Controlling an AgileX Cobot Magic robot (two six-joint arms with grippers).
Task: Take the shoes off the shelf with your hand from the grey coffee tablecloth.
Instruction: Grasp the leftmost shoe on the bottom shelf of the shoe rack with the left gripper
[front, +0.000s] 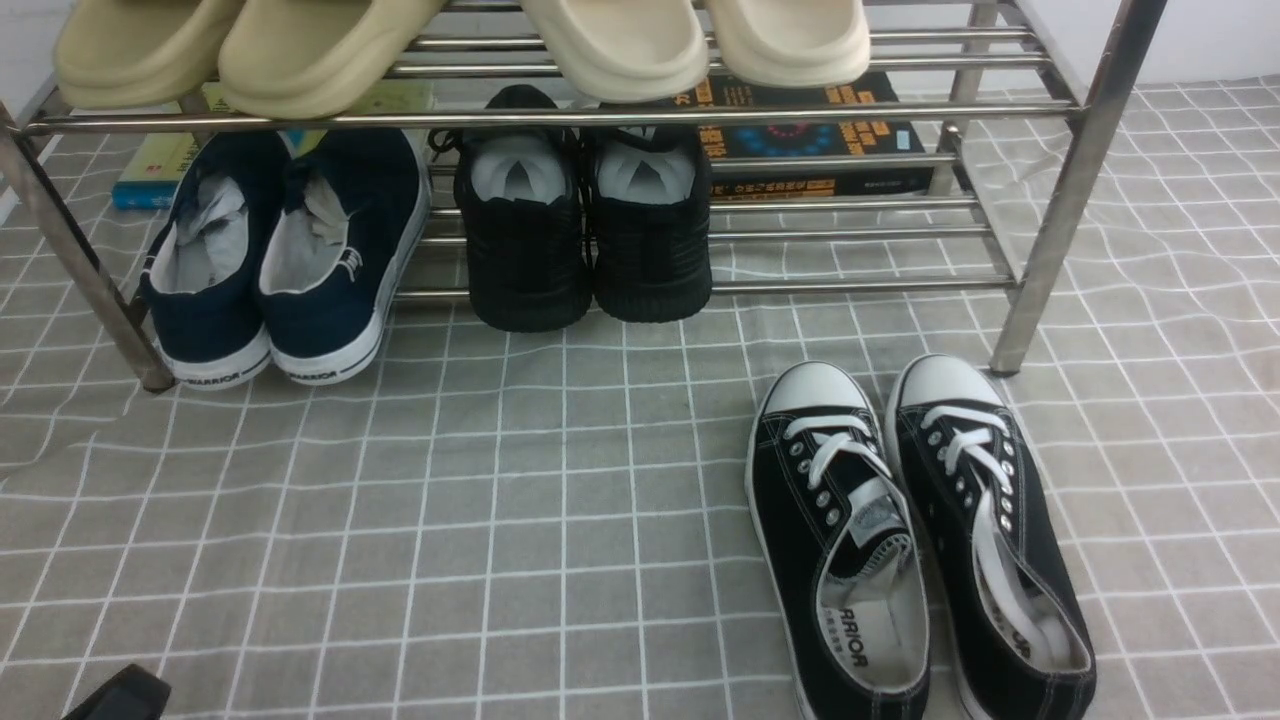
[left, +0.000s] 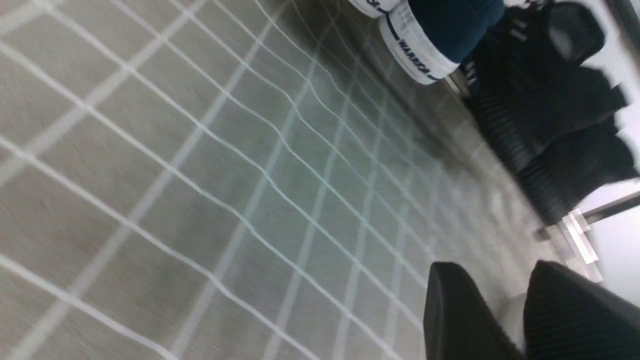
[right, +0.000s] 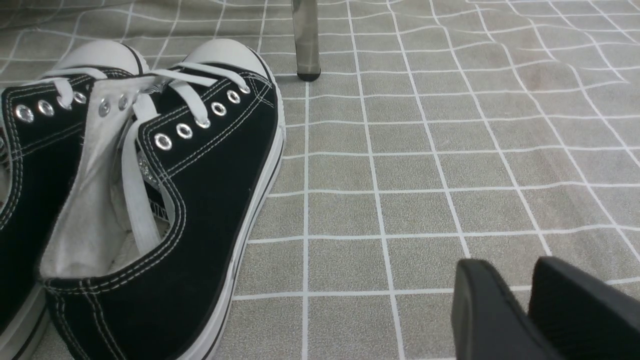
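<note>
So, grey coffee tablecloth (front: 500, 520): spread under both of my grippers, slightly wrinkled; I judge a rubber sole would drag on it rather than slide.
shelf (front: 560, 118): ahead of both grippers and well apart from them; its upper rail runs low over the lower tier, so I expect little headroom for lifting.
shoes (front: 335, 300): on the lower tier, ahead of the left gripper across open cloth, heels turned toward it and poking out past the front rail.
left gripper (left: 495, 272): fingers partly apart, nothing between them.
right gripper (right: 505, 267): a narrow gap between the fingers, empty; the black lace-up sneakers (right: 210, 165) lie near its side.
white rubber soles (front: 330, 365): I judge them the stiff part; the canvas above looks soft, light and not fragile.
heel collars (front: 300, 285): where I would pinch, one finger inside on the lining and one outside.
</note>
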